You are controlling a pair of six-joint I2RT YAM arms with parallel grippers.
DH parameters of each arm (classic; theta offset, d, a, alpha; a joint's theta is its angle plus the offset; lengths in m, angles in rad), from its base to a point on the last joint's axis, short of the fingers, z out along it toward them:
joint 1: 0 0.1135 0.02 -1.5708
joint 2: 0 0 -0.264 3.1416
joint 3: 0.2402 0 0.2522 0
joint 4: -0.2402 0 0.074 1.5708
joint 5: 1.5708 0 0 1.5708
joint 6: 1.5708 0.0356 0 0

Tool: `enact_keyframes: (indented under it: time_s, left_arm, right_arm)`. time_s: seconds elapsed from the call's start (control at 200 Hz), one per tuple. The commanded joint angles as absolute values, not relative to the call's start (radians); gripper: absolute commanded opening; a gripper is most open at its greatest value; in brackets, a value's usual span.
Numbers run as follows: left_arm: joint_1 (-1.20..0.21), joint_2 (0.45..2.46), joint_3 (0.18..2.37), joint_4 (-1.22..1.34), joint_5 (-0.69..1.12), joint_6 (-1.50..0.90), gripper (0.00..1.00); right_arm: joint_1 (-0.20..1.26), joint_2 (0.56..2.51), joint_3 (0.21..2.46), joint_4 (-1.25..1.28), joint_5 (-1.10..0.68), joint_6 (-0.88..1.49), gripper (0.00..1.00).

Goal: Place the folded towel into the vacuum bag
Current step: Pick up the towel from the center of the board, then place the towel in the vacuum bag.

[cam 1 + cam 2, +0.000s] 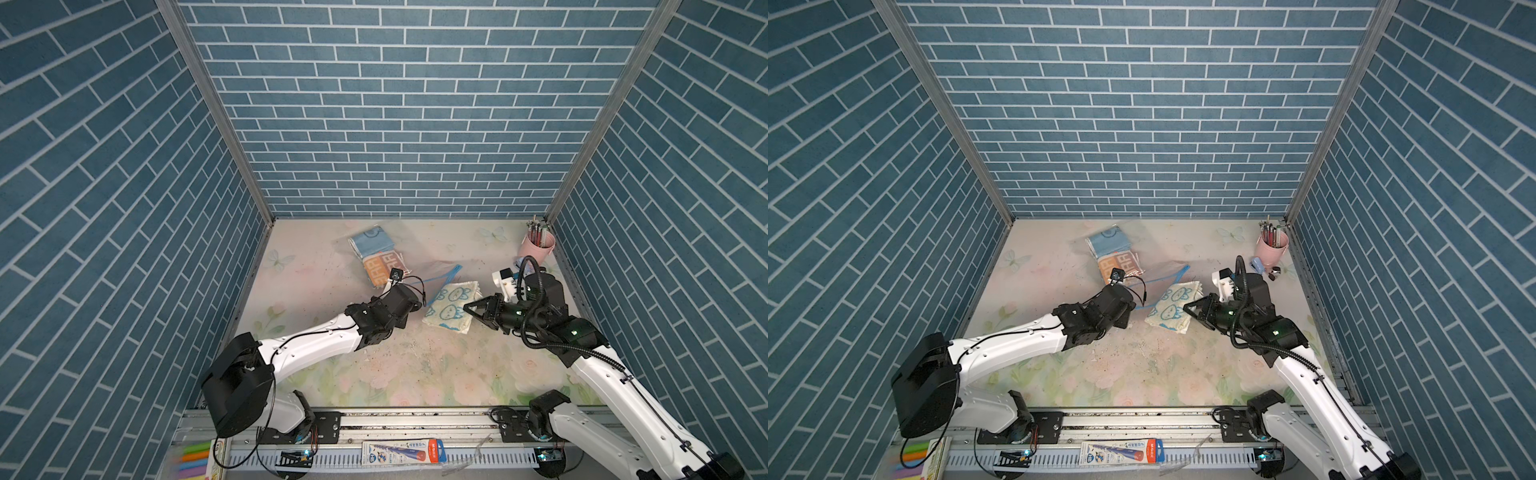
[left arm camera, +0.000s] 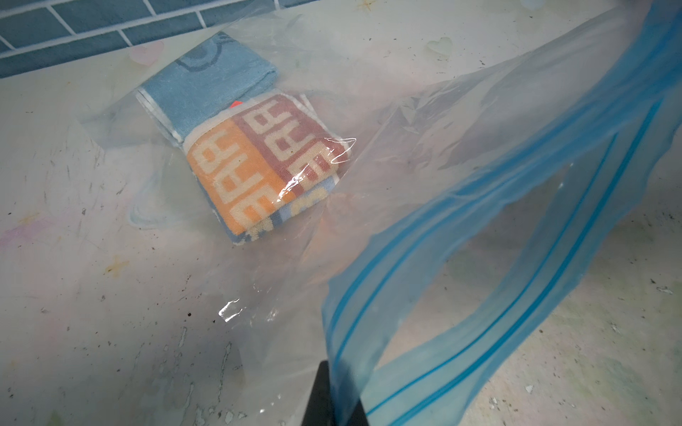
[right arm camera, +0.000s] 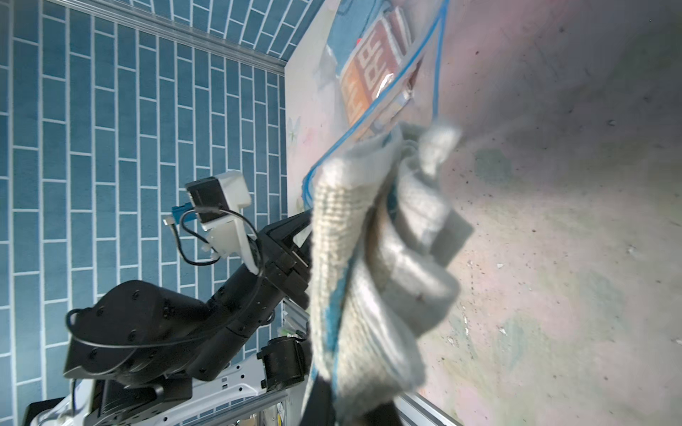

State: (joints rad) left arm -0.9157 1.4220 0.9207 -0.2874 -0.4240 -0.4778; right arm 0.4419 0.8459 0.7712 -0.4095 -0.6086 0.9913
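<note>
Task approx. halfway by my read: pickup done, insertion not yet. The right gripper point(image 1: 471, 311) has its fingers narrow, clamped on one edge of the folded towel point(image 1: 451, 307) (cream w/ blue cartoon print). In the right wrist view the towel is bunched & drooping from the grip. Can't tell whether its far edge touches the table point(image 1: 415, 365). The left gripper point(image 2: 332, 380) has its fingers pinched tight on the blue zip strip point(image 2: 516, 265) of the vacuum bag point(image 2: 424, 121), w/ that lip raised so the mouth gapes as a loop in the left wrist view. Two other towels lie inside at the deep end, overlapping: a blue towel point(image 2: 210, 81) & an orange-brown towel point(image 2: 258, 166). In both top views the held towel sits right at the raised strip, one corner touching or crossing it. Whether any of it has passed the mouth isn't clear, prob. little or none. Left to do, as I judge it: slide the towel through the opening toward the other two, let go, pull the right arm clear, then drop the lip. Zipping shut isn't part of the ask.
</note>
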Motion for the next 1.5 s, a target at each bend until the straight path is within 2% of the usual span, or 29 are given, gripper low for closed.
enact_keyframes:
  time_s: [0.0, 0.76, 1.495]
  left_arm:
    - [-0.918, 1.426, 0.953, -0.307, -0.409, -0.465, 0.00]
    - [-0.939, 1.418, 0.987, -0.313, -0.356, -0.472, 0.00]
    - [-0.946, 1.422, 1.043, -0.331, -0.311, -0.480, 0.00]
  right_arm:
    - [0.439, 0.856, 0.762, -0.285, -0.669, 1.070, 0.00]
    - [0.440, 1.106, 0.703, 0.081, -0.604, 1.273, 0.00]
    - [0.565, 1.250, 0.742, 0.137, -0.434, 1.255, 0.00]
